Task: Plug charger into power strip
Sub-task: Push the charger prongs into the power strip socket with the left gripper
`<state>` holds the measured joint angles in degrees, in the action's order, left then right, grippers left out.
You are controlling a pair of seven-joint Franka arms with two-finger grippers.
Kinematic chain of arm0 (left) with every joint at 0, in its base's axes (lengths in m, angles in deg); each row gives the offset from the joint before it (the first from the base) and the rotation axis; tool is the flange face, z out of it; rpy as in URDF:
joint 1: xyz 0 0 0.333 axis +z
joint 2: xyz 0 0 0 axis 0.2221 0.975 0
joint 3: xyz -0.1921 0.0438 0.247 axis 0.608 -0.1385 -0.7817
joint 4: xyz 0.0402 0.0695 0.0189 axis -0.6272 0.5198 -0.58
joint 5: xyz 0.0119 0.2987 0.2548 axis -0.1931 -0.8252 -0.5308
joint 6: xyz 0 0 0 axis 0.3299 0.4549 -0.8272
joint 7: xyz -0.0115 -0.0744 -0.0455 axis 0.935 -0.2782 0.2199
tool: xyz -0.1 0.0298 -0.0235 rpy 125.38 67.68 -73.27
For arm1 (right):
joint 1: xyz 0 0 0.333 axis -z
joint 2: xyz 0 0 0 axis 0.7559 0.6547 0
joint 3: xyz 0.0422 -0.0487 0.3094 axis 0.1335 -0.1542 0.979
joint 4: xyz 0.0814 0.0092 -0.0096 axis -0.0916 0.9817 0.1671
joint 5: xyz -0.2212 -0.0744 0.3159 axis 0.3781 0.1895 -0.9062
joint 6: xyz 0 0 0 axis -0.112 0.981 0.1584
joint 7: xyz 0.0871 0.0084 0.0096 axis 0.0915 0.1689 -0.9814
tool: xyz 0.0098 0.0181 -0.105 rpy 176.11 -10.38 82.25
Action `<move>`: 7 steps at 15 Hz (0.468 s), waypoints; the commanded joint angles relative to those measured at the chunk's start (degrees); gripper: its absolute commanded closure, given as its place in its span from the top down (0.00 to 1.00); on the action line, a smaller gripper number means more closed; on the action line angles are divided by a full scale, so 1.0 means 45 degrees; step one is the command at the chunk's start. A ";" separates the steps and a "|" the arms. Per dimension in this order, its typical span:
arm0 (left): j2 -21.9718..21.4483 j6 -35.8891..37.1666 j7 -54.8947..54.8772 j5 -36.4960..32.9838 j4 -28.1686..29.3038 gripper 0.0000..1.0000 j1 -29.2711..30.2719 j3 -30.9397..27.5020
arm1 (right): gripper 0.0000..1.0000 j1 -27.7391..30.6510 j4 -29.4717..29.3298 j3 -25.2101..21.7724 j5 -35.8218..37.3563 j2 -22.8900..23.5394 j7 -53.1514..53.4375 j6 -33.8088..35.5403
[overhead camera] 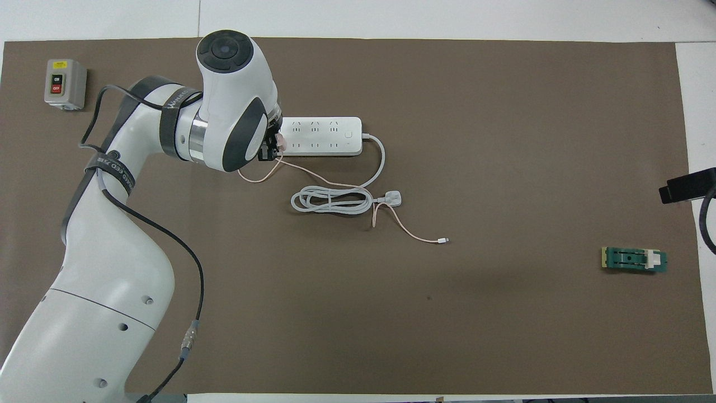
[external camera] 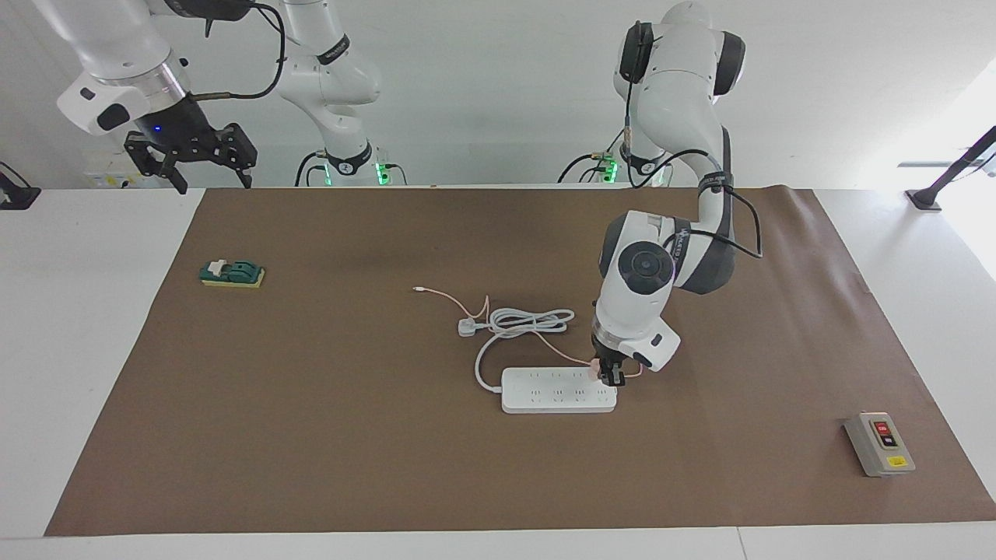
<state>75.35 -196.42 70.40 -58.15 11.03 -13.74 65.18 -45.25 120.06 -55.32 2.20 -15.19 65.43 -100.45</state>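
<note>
Two white Franka arms with dark grey joint caps and silver wrist rings; black grippers, left gripper (external camera: 611, 378), right gripper (external camera: 191, 155). Black cables strapped along links with lettered black bands. Small screw holes on the shell, green lights at bases.
</note>
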 commanded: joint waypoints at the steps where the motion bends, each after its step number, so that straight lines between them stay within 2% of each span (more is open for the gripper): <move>1: 0.0383 -0.0117 0.0074 0.0272 0.0667 0.00 -0.0306 0.0040 | 1.00 0.0140 0.0264 0.0087 -0.0245 -0.0256 0.0116 0.0011; 7: 0.0422 -0.0098 -0.0062 0.0272 0.0667 0.00 -0.0403 0.0020 | 1.00 0.0140 0.0264 0.0087 -0.0265 -0.0256 0.0116 0.0030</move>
<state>75.35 -196.42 70.35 -58.19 11.04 -13.78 65.16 -45.25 120.06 -55.32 2.20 -15.19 65.43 -100.45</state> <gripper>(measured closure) 0.661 0.000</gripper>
